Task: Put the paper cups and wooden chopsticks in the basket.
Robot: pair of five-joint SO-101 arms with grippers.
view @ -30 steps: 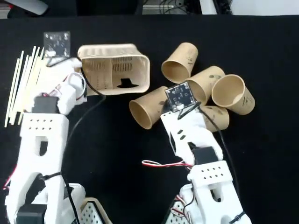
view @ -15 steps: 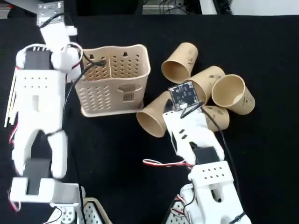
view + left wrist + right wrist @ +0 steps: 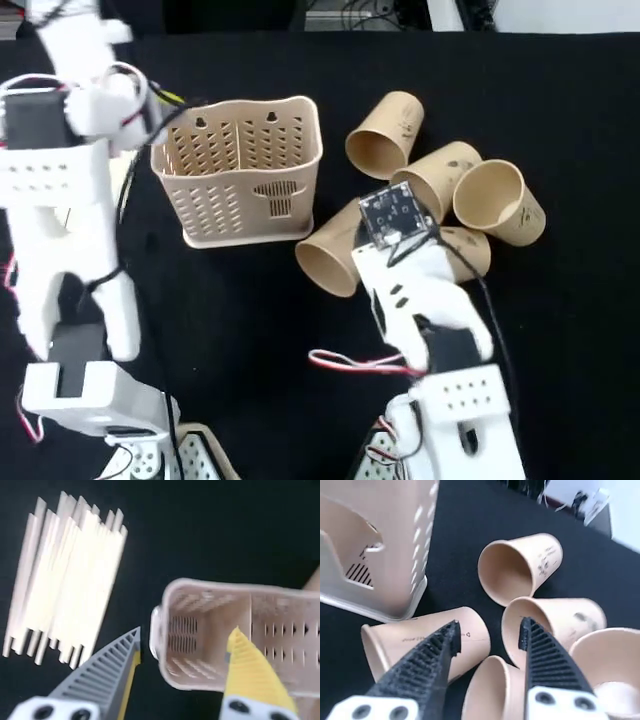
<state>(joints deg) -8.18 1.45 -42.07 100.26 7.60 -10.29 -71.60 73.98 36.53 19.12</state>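
The beige slotted basket [image 3: 240,175] stands upright on the black table. My left gripper [image 3: 185,635] hangs open above its end wall, the yellow finger [image 3: 250,670] over the inside and the grey finger [image 3: 107,672] outside. A bundle of wooden chopsticks [image 3: 65,580] lies flat beside the basket. Several paper cups lie on their sides to the right of the basket; the nearest cup [image 3: 330,250] is next to my right arm [image 3: 415,290]. My right gripper [image 3: 490,626] is open just above that cup [image 3: 415,640] and another cup's rim [image 3: 490,690], with nothing held.
More cups [image 3: 385,135] [image 3: 500,200] are heaped at the right, mouths facing various ways. The raised left arm [image 3: 60,200] covers the table's left side. The near middle of the black table [image 3: 250,330] is bare.
The basket went from lying on its side to standing upright. The left arm rose. The right arm and the nearest cup shifted slightly.
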